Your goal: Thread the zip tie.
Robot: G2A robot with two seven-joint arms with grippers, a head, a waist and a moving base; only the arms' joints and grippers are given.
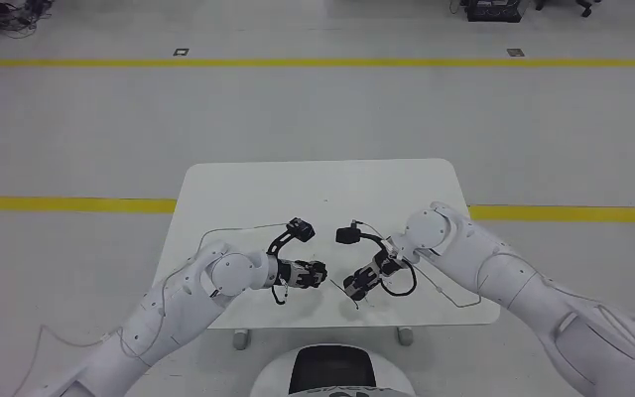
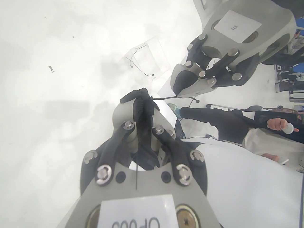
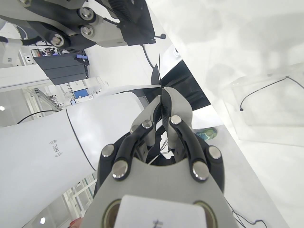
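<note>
Both clenched on zip tie (image 3: pixel 159 68), left fingers (image 2: pixel 123 113), right fingers (image 3: pixel 181 106); right wrist view shows its tail

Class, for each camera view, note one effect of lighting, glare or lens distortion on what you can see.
Top view: even light, the yellow floor lines straight, little distortion. Left wrist view: the table glares white with grey patches, so the clear box shows by faint edges. Right wrist view: the wide lens swells the near fingers; the zip tie stands dark against bright background.
</note>
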